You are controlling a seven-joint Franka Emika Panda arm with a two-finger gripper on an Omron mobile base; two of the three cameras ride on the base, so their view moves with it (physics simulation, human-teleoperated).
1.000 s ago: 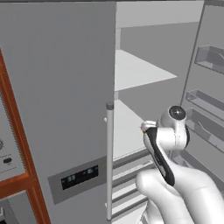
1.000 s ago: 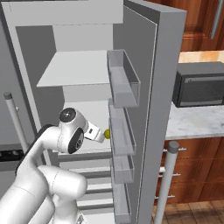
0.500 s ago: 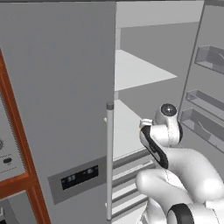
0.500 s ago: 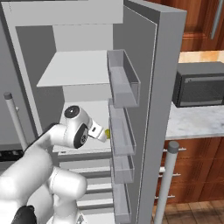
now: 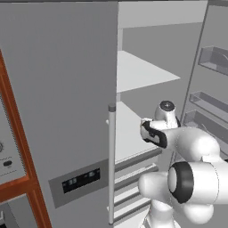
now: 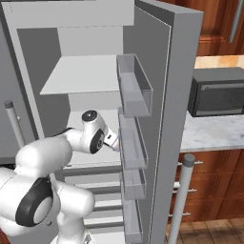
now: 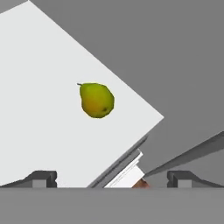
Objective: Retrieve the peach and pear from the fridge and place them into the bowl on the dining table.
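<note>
The pear [image 7: 96, 100], yellow-green with a short stem, lies on a white fridge shelf [image 7: 39, 122] ahead of my gripper [image 7: 113, 179]. My gripper is open, its two dark fingertips [image 7: 43, 178] wide apart with nothing between them, a short way from the pear. A small orange-red sliver [image 7: 141, 184] peeks out below the shelf edge; I cannot tell whether it is the peach. The fridge [image 5: 67, 89] has its left door shut and its right door [image 6: 162, 119] swung open. My hand [image 6: 108, 139] reaches in over the middle shelf [image 5: 129, 129]. The bowl and the dining table are out of view.
Clear door bins [image 6: 136, 86] line the open door close to the right of my hand. A long bar handle [image 5: 111, 164] runs down the shut door. Drawers [image 5: 133, 173] sit below the shelf. A dark microwave [image 6: 217, 90] stands on the counter to the right.
My arm has pushed further into the fridge, the wrist moving towards the door bins and the elbow rising into view. In the right base view the pear is now hidden behind my hand.
</note>
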